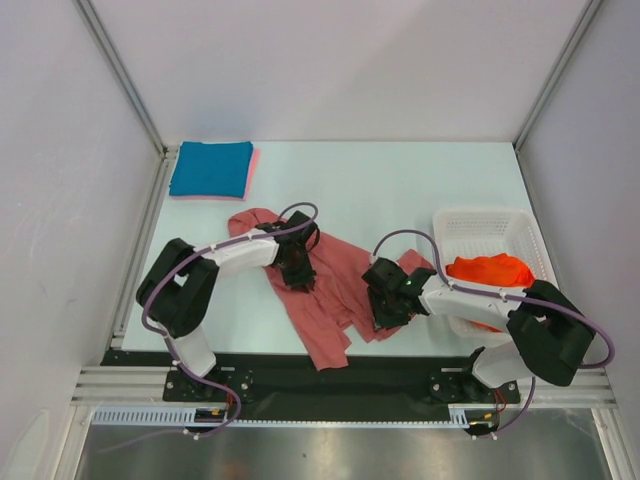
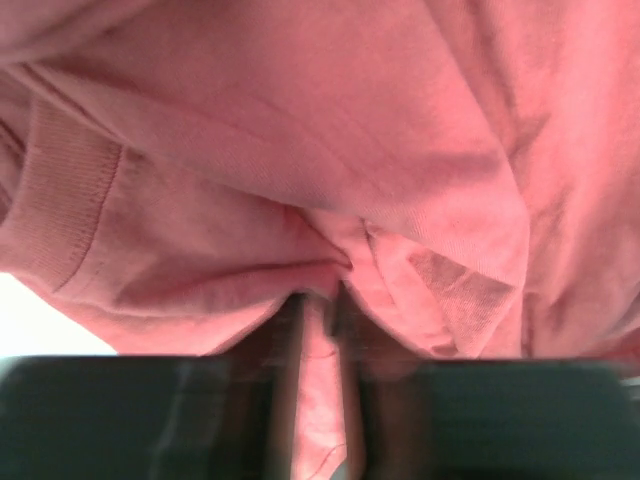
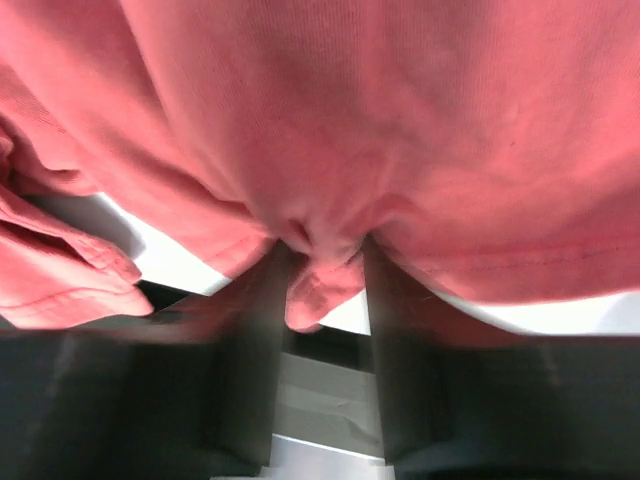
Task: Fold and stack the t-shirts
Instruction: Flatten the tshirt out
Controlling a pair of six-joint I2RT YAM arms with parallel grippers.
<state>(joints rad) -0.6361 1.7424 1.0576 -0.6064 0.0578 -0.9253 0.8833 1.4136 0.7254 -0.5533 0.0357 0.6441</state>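
A dusty salmon-red t-shirt lies crumpled across the middle of the table. My left gripper presses down on its upper left part, near the collar. In the left wrist view the jaws stand narrow, with a fold of the salmon cloth pinched between them. My right gripper is at the shirt's right edge. Its fingers hold a bunched fold of the cloth at their tips. A folded teal-blue t-shirt rests on a light pink one at the back left.
A white lattice basket stands at the right, behind the right arm, with a bright orange-red t-shirt inside. Metal frame rails run along the table's left and right sides.
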